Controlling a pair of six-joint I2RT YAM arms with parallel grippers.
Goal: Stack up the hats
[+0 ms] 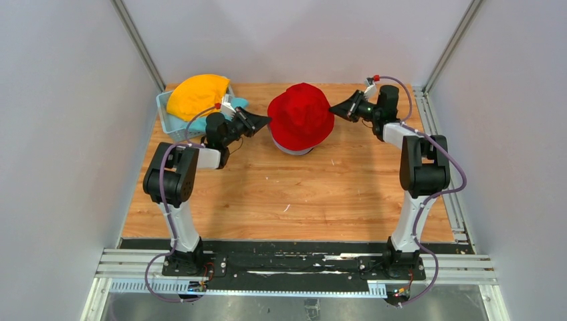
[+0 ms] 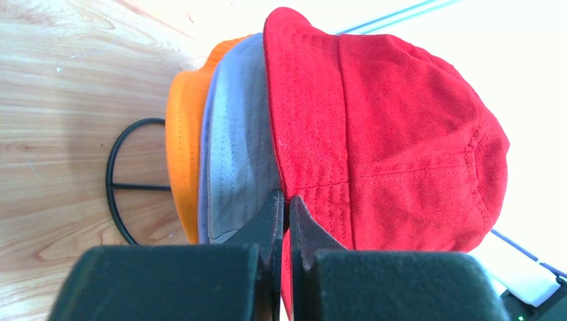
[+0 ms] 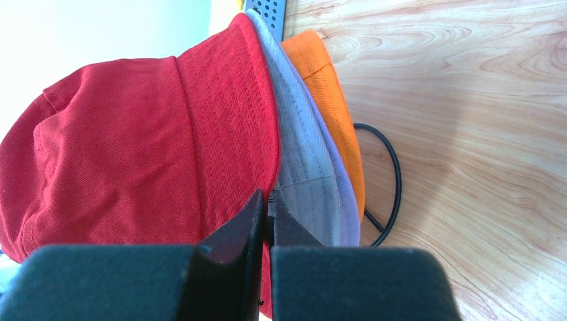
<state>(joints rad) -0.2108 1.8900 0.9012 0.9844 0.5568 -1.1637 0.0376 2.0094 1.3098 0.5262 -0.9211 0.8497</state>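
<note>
As left hand (image 1: 266, 121) and right hand (image 1: 333, 109) pinch the red hat (image 1: 301, 115) (grey hat (image 2: 241, 147) beneath), a basket (image 1: 164, 115) stands near.

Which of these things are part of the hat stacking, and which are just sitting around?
Part of the job: red hat, pinched at its brim by the left gripper and right gripper; grey hat and orange hat beneath it; yellow hat and teal hat.
Just there: black wire stand under the stack, light blue basket, wooden table.

The hats (image 2: 374, 134) hide the black wire stand (image 2: 112, 185) except its base ring.
</note>
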